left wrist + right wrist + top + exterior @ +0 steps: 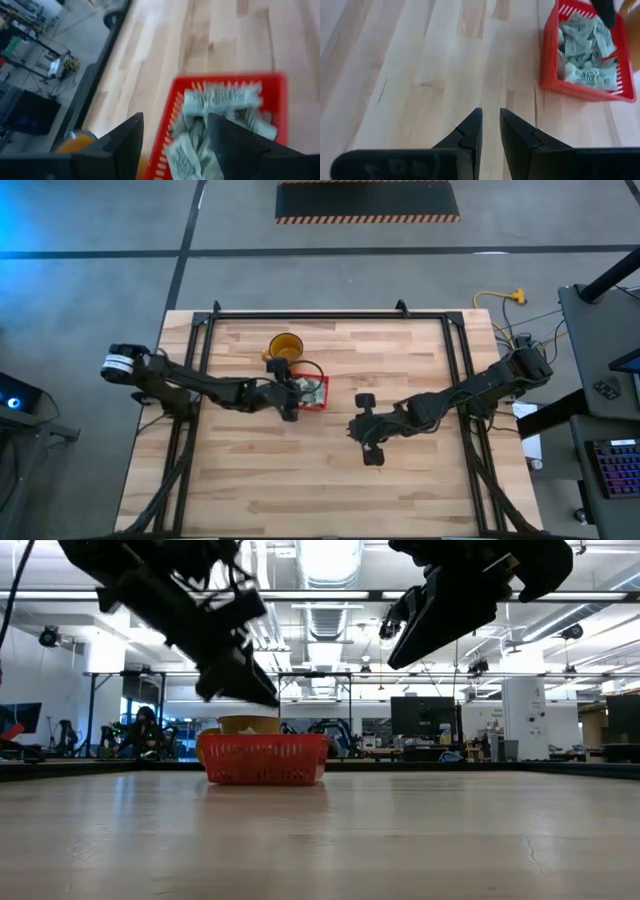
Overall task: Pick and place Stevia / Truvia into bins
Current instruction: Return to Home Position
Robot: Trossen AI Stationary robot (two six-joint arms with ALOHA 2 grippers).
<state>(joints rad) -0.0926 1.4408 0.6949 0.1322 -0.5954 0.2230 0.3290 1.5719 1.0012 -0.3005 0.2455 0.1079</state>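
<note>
Stevia sachets (584, 50) lie heaped in the red basket (324, 394), which stands on the tabletop (300, 490) close beside the amber cup (285, 344); I see none loose on the wood. My left gripper (175, 122) hangs over the basket's edge, fingers about half open and empty. My right gripper (490, 114) hovers above bare tabletop, apart from the basket, fingers only narrowly parted and holding nothing. With the sorting apparently done, I judge the step in hand to be the retreat to rest. Next, my left arm should rise straight up first, clearing the mesh rim and the cup, before folding back; my right arm has open room to withdraw.
</note>
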